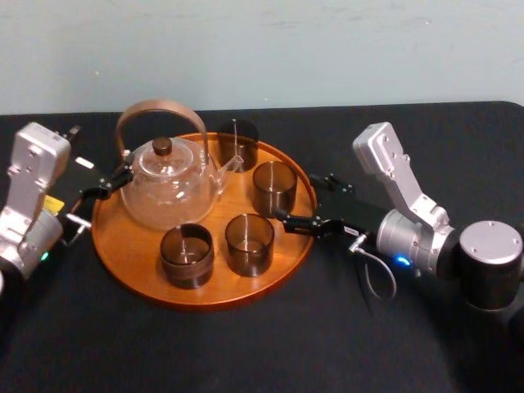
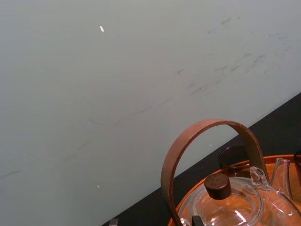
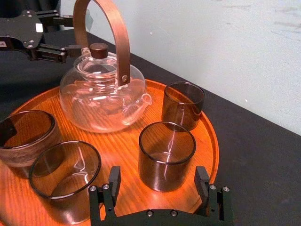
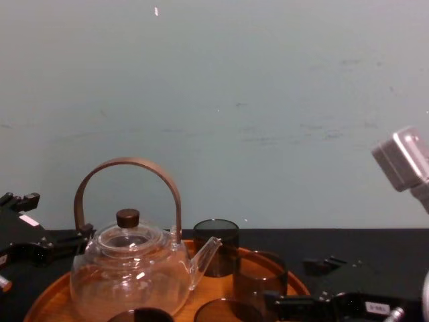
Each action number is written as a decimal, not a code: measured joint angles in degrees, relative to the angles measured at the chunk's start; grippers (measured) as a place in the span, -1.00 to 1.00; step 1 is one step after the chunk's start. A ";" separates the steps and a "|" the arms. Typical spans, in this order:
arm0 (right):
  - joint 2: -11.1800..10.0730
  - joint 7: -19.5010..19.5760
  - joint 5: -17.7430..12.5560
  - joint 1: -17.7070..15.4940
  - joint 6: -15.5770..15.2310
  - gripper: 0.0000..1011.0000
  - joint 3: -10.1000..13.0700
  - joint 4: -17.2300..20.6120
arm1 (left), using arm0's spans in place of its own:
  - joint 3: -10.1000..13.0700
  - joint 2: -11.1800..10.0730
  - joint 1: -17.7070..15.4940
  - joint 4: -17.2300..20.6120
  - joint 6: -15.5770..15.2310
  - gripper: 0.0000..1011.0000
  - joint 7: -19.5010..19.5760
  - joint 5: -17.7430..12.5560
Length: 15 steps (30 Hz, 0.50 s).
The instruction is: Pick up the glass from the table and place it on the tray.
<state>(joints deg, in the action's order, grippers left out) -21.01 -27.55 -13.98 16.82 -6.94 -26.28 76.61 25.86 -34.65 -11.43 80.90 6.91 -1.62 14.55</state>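
The tray (image 1: 135,246) is a round disc of orange-brown wood with visible grain and a low raised rim. It lies flat on the counter (image 1: 262,352), whose matte black top runs wide on every side of it. The glass (image 1: 274,187) stands upright on the tray at about 3 o'clock. It is a short straight-walled cylinder of smoky brown glass.

A second glass (image 1: 237,143) of the same kind stands at 1 o'clock, a third glass (image 1: 249,242) near 4 o'clock and a fourth glass (image 1: 187,255) at 7 o'clock. At 10 o'clock sits a squat teapot (image 1: 168,192) of clear glass, its spout towards 2 o'clock. It has a dark round knob (image 1: 162,146) on the lid and a bent wooden handle (image 1: 160,106) arching over it.

The right claw (image 1: 299,199) is at the tray's 3 o'clock rim, just beside the glass. Its black fingers are spread wider than the glass and hold nothing. The left claw (image 1: 115,182) is at 9 o'clock by the foot of the teapot's handle, fingers apart; whether they touch the handle cannot be told.

Behind the counter rises a pale grey-green wall (image 1: 327,49) with faint scuffs.
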 joint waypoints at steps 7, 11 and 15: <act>-1.98 0.93 -0.75 -2.97 0.54 0.98 1.18 3.84 | 0.00 0.00 0.00 0.01 0.00 1.00 0.00 0.00; -3.09 1.81 -1.13 -4.65 0.83 0.98 2.26 6.00 | 0.00 0.00 0.00 0.00 0.00 1.00 0.00 0.00; -3.81 2.42 -1.39 -5.82 0.97 0.98 3.12 7.37 | 0.00 0.00 0.00 0.00 0.00 1.00 0.00 0.00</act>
<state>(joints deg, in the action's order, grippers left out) -24.82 -25.12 -15.37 11.00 -5.97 -23.16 83.98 25.86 -34.65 -11.43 80.90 6.91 -1.62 14.55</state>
